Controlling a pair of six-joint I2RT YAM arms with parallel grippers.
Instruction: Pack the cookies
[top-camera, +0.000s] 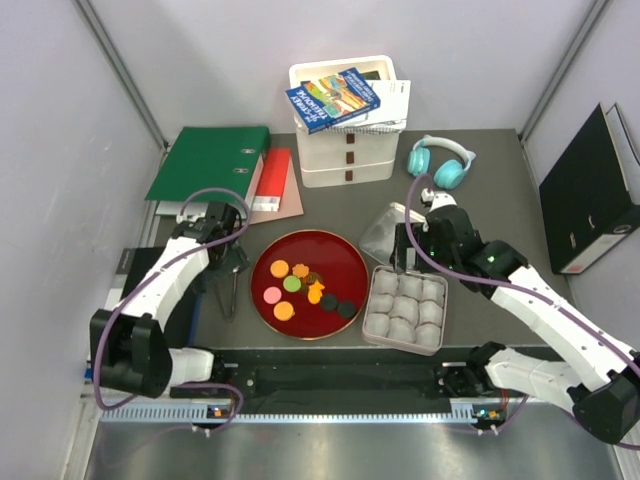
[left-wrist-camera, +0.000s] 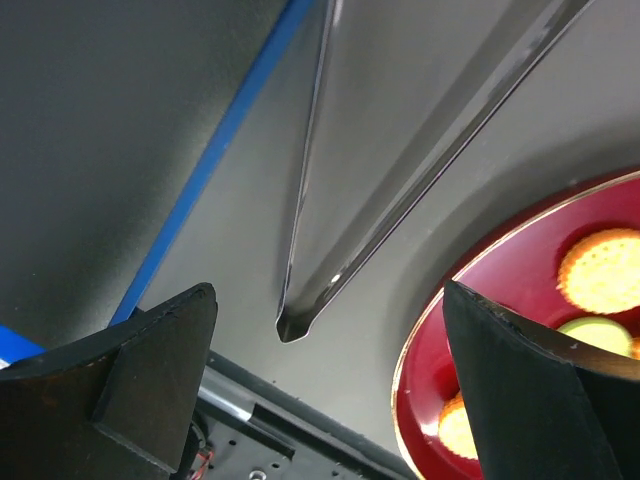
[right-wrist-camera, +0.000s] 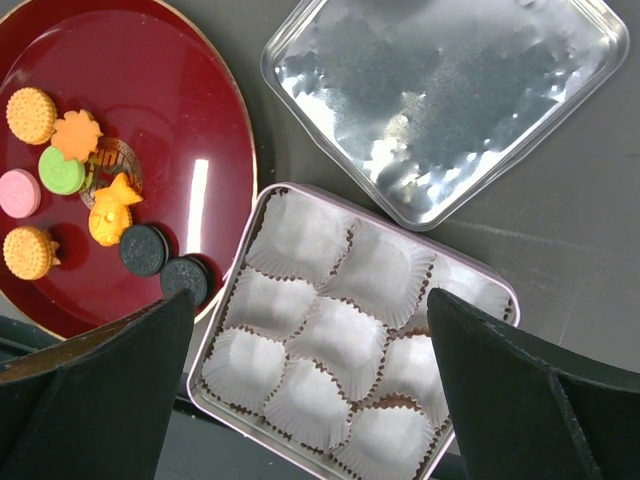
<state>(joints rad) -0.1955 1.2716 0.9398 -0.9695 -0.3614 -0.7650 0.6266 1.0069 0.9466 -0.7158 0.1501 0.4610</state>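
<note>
Several cookies (top-camera: 300, 288) lie on a dark red plate (top-camera: 320, 250) mid-table: orange, green, pink and two dark ones. The right wrist view shows the cookies (right-wrist-camera: 61, 170) on the plate (right-wrist-camera: 150, 60), with a tin (right-wrist-camera: 224, 300) of white paper cups (right-wrist-camera: 345, 340) beside it. The tin's silver lid (right-wrist-camera: 450, 100) lies behind. My right gripper (right-wrist-camera: 308, 300) hangs open over the tin (top-camera: 405, 308), holding nothing. My left gripper (left-wrist-camera: 325, 300) is open just left of the plate (left-wrist-camera: 530, 250), above the tip of metal tongs (left-wrist-camera: 298, 318). Its fingers (top-camera: 232, 262) are empty.
At the back are a green binder (top-camera: 210, 162), a red notebook (top-camera: 272, 180), white stacked boxes (top-camera: 345, 150) with books on top, and teal headphones (top-camera: 440, 160). A black binder (top-camera: 590, 190) stands at the right wall. The lid (top-camera: 385, 232) lies behind the tin.
</note>
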